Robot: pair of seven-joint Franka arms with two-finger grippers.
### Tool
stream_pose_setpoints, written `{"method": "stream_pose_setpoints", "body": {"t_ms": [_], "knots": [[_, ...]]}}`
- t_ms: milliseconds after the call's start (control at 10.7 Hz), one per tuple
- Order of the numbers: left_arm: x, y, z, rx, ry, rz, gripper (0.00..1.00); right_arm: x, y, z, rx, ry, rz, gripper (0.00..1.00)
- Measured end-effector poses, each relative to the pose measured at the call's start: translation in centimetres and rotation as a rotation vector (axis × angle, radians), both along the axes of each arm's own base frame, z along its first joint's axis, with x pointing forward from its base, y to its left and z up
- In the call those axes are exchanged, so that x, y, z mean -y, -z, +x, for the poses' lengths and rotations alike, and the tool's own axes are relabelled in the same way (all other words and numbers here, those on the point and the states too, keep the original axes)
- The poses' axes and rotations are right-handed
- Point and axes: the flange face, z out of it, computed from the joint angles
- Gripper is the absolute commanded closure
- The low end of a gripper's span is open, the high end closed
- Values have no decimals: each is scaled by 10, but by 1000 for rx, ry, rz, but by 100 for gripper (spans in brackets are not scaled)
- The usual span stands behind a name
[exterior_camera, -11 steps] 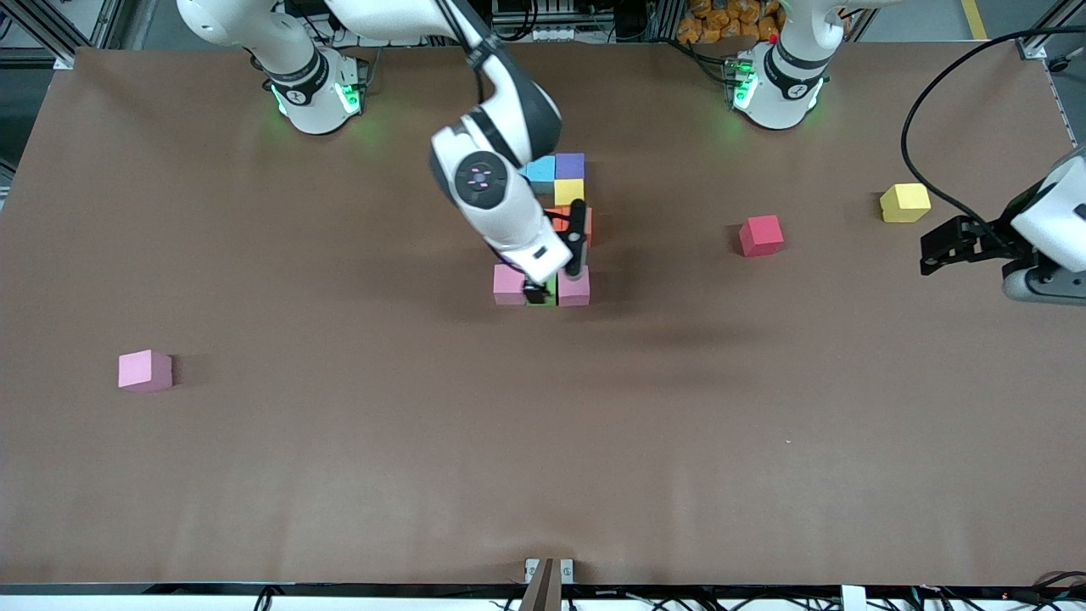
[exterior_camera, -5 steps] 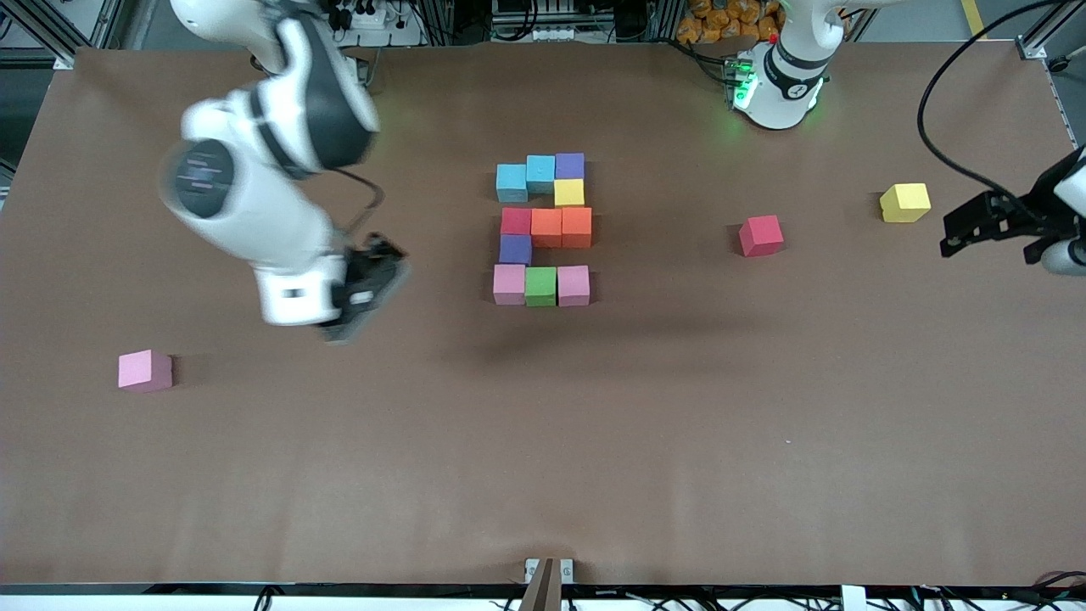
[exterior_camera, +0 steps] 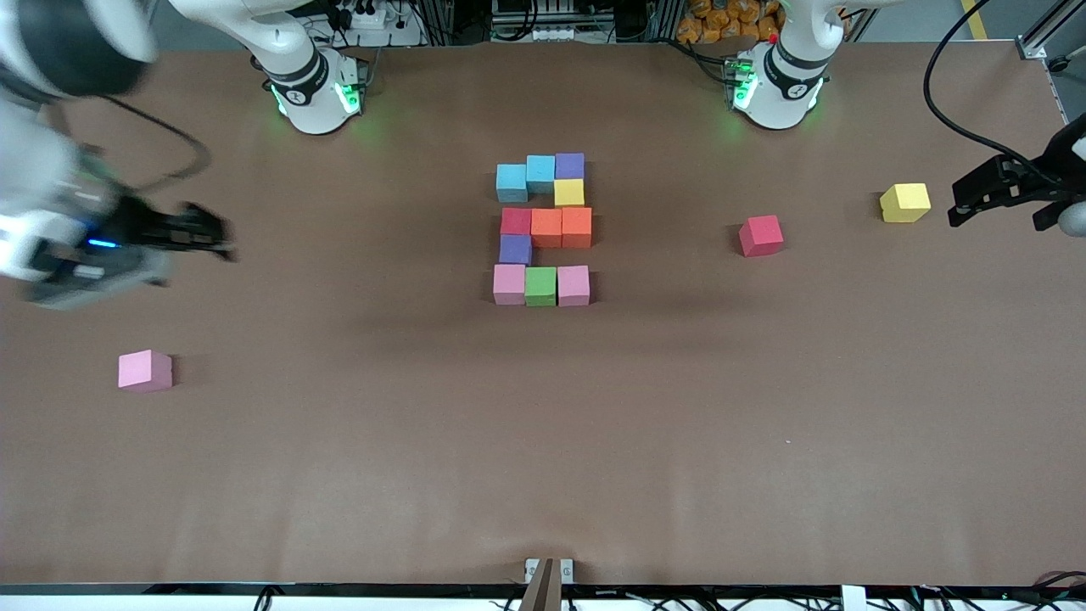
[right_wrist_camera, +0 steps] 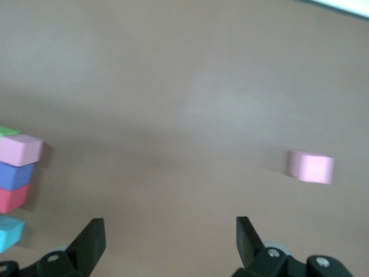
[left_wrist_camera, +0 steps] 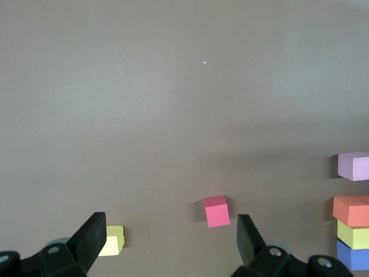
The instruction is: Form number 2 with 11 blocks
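Robotics lab, brown-covered table point(exterior_camera: 543, 441), aluminium framing point(exterior_camera: 51, 25), loose cables point(exterior_camera: 942, 102), foam blocks point(exterior_camera: 543, 225)

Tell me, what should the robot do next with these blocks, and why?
Probably nothing more than parking both arms. The figure at the table's middle already counts eleven blocks and reads as a 2. The right gripper and left gripper are both open and empty, and the loose pink, red and yellow blocks look like spares.

Brown table point(exterior_camera: 543, 441) with eleven clustered blocks point(exterior_camera: 543, 227), plus loose pink point(exterior_camera: 145, 370), red point(exterior_camera: 760, 235), yellow point(exterior_camera: 905, 203) blocks.
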Motion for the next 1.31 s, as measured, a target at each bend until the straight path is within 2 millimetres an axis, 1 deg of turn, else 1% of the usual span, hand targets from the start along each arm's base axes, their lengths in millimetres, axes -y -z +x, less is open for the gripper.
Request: {"method": "stream_pose_setpoints", "body": {"t_ms": [94, 188, 281, 375, 469, 563, 657, 938, 1126, 1314], "knots": [[5, 0, -1, -3, 0, 0, 0, 30, -29, -3, 38, 30, -16, 0], [11, -1, -4, -11, -13, 0, 0, 56, -48, -7, 66, 69, -19, 0], [17, -2, -7, -19, -21, 0, 0, 77, -55, -9, 74, 104, -20, 0], [22, -3, -9, -22, -22, 0, 0, 92, -54, -12, 67, 132, -6, 0], [24, -4, -11, -26, -20, 1, 0, 102, -52, -14, 53, 153, 20, 0], [25, -6, -14, -29, -18, 1, 0, 107, -49, -14, 43, 171, 45, 0], [25, -8, -16, -31, -17, 1, 0, 106, -48, -14, 36, 203, 63, 0], [27, -7, -17, -32, -20, 1, 0, 94, -44, -14, 1, 298, 82, 0], [27, -7, -17, -32, -71, 1, 0, 98, -44, -14, 4, 316, 82, 0], [28, -7, -17, -33, -79, 1, 0, 100, -43, -12, 9, 319, 81, 0]]}}
